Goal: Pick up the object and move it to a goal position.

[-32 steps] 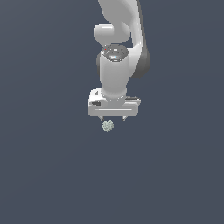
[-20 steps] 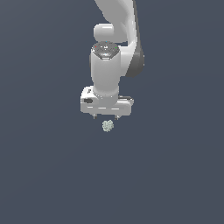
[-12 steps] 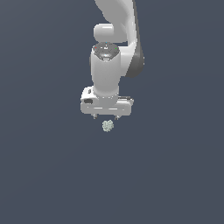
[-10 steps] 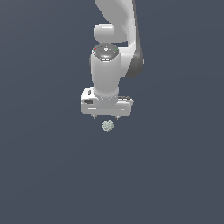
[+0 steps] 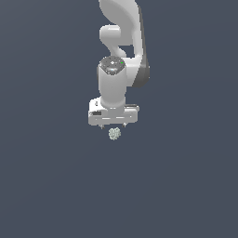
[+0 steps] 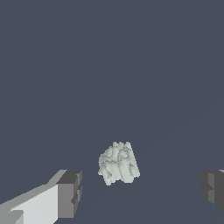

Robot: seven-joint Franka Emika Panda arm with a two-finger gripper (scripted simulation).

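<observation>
Pale greenish-white and bumpy, the object point(image 6: 118, 163) sits on the slate-grey counter point(image 6: 109, 65), nearest the wrist camera and between the two dark fingertips point(image 6: 70, 194) of the pincer point(image 6: 142, 190). The jaws stand wide apart, one to each side of the lump, with clear grey surface showing between each pad and the lump; they hold nothing. The lump lies a little closer to one fingertip than to the other, so the closing stroke would probably nudge it before both pads meet it.

From the exterior view, the pincer point(image 5: 114, 126) points straight down, and the object point(image 5: 115, 134) lies just off its 6 o'clock edge, close under the short finger stubs. That upright pose appears chosen to straddle the lump from above, which suits so small a thing. I judge this to be the approach before the grasp, with the lift and carry not yet done.

Farther off at 12 o'clock the white arm point(image 5: 122, 28) rises out of frame. Nothing else is visible on the counter, and no goal marker shows in either view.
</observation>
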